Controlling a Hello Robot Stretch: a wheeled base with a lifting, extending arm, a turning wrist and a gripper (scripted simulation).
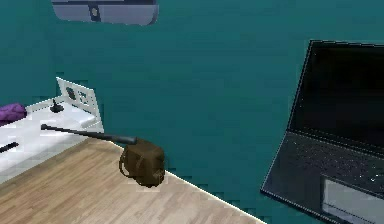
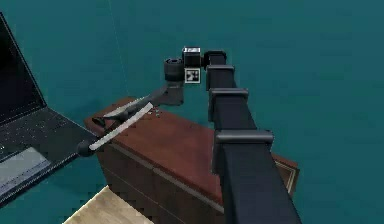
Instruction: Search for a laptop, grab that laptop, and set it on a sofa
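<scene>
Hanging at the arm side view's left edge, clear of every surface, the open laptop is held at the tip of the fingers; a brown dresser is seen beneath, with the dark arm further right.

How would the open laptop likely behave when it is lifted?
The laptop looks thin and rigid, so it likely stays stiff. It stands open, so it may fold or swing when tilted. Its flat, smooth surfaces probably slip easily.
</scene>
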